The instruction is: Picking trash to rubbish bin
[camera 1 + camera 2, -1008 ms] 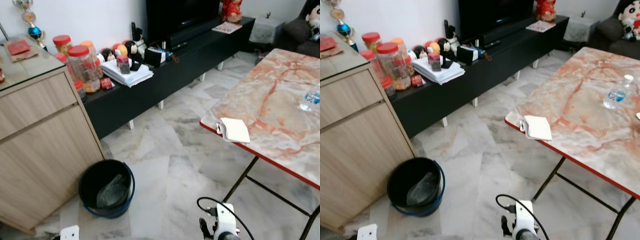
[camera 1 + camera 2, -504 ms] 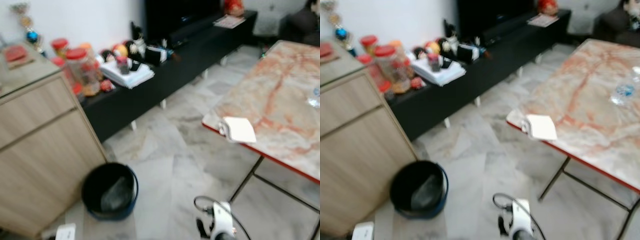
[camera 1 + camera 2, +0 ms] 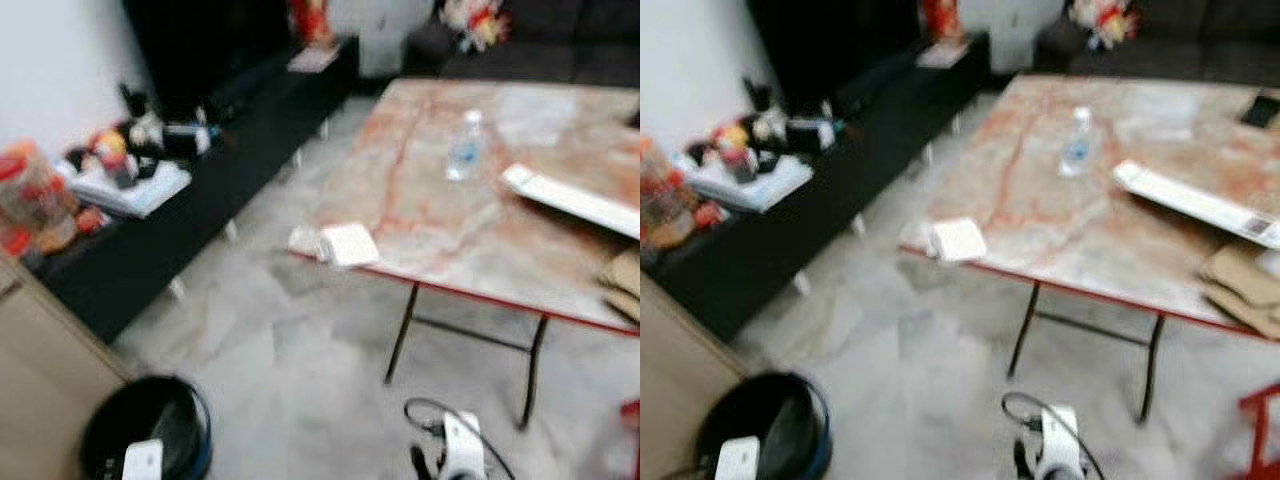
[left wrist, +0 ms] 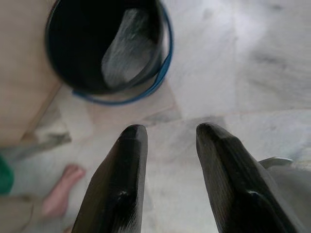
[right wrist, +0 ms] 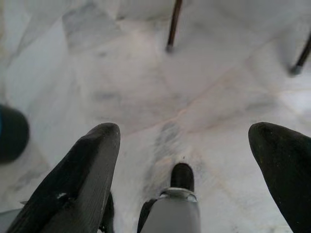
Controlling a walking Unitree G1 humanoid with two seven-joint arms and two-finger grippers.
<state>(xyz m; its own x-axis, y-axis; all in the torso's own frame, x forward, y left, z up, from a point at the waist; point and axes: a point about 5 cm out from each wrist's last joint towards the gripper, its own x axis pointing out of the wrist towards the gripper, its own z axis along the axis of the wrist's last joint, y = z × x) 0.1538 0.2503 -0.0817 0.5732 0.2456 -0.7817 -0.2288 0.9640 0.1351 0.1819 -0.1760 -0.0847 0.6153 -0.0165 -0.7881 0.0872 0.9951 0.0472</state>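
The black rubbish bin (image 3: 192,418) with a blue rim stands on the marble floor beside a wooden cabinet (image 3: 40,380); it holds a grey liner (image 4: 129,48). My left gripper (image 4: 167,131) hangs open just short of the bin (image 4: 163,29), with nothing between its fingers. My right gripper (image 5: 184,128) is wide open above bare floor near the table legs. On the marble-patterned table (image 3: 420,200) lie a white folded wad (image 3: 348,243) at the near edge, a plastic bottle (image 3: 463,150), a long white box (image 3: 570,198) and brown cardboard (image 3: 625,280).
A low black TV bench (image 3: 210,170) crowded with jars and papers runs along the left wall. A person's bare foot (image 4: 60,187) is on the floor near the bin. A red frame (image 3: 1260,430) stands at the right. Open floor lies between bench and table.
The whole picture has swung to the right and blurred, so the camera moved: the table now shows almost whole and the bin sits at the bottom left corner.
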